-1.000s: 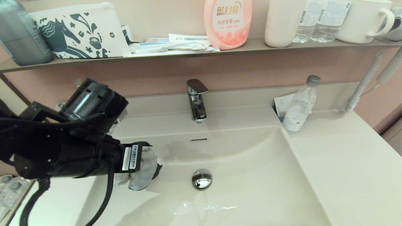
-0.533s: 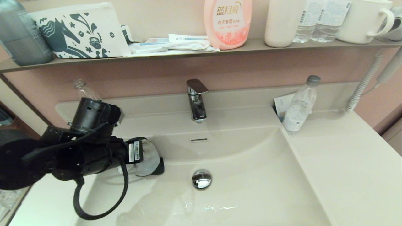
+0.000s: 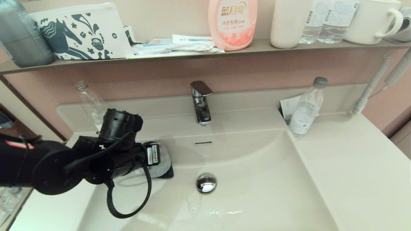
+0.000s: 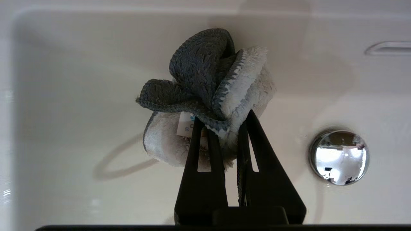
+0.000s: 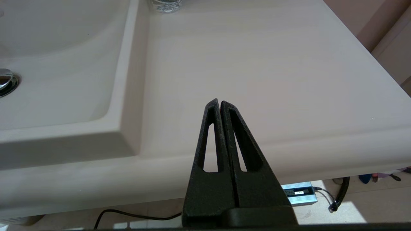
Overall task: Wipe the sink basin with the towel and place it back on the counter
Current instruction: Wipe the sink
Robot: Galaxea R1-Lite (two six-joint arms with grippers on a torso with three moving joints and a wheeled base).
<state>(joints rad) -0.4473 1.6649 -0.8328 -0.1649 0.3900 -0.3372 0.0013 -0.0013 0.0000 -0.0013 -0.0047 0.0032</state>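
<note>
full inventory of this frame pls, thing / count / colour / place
sink basin: 1, cream, centre
drain plug: 1, chrome, basin floor
towel: 1, grey, in basin, left side
counter: 1, cream, around basin
faucet: 1, chrome, behind basin
water bottle: 1, clear, counter right rear
empty bottle: 1, clear, counter left rear
pouch: 1, white, horse print, shelf
detergent bottle: 1, pink, shelf
mug: 1, white, shelf
left tool: shut on towel, in basin
right tool: shut, before counter's front edge
</note>
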